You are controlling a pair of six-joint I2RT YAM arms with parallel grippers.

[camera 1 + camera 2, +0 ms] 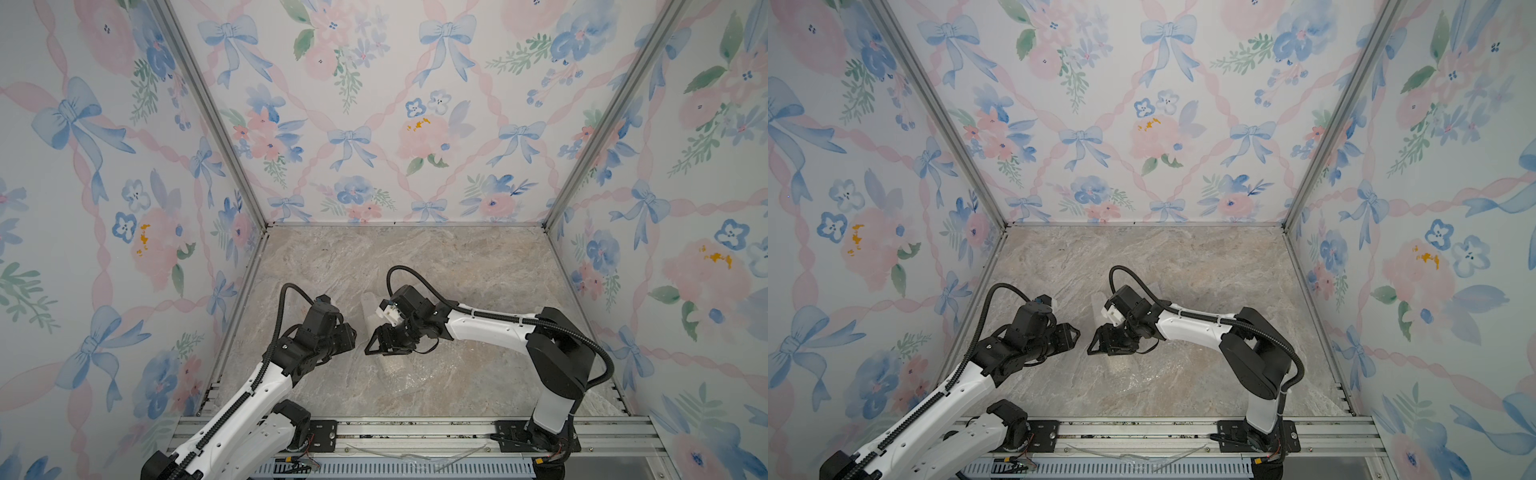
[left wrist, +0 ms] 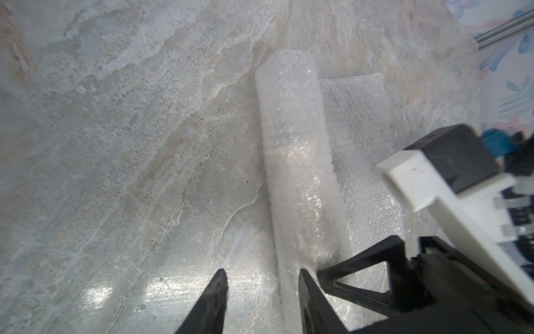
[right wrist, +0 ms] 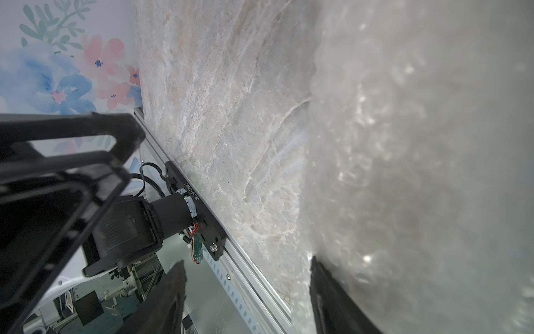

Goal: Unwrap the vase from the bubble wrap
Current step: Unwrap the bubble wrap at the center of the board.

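The bubble wrap [image 2: 294,162] lies on the table as a long whitish roll, with a flat flap [image 2: 358,115] spread beside it. The vase is hidden inside the roll. In both top views the wrap [image 1: 391,366] [image 1: 1118,365] is faint between the two arms. My left gripper [image 2: 261,279] hovers part open beside the roll's middle, one of its fingertips [image 2: 306,286] over the wrap's edge. My right gripper [image 3: 245,269] is part open too, with one of its fingers [image 3: 320,283] against the wrap [image 3: 404,173]. In the top views the left gripper [image 1: 352,333] and right gripper [image 1: 374,345] nearly meet tip to tip.
The marble-look table [image 1: 457,270] is boxed in by floral walls on three sides. An aluminium rail [image 1: 415,432] carrying both arm bases runs along the front edge. The left gripper's frame [image 3: 72,150] fills one side of the right wrist view.
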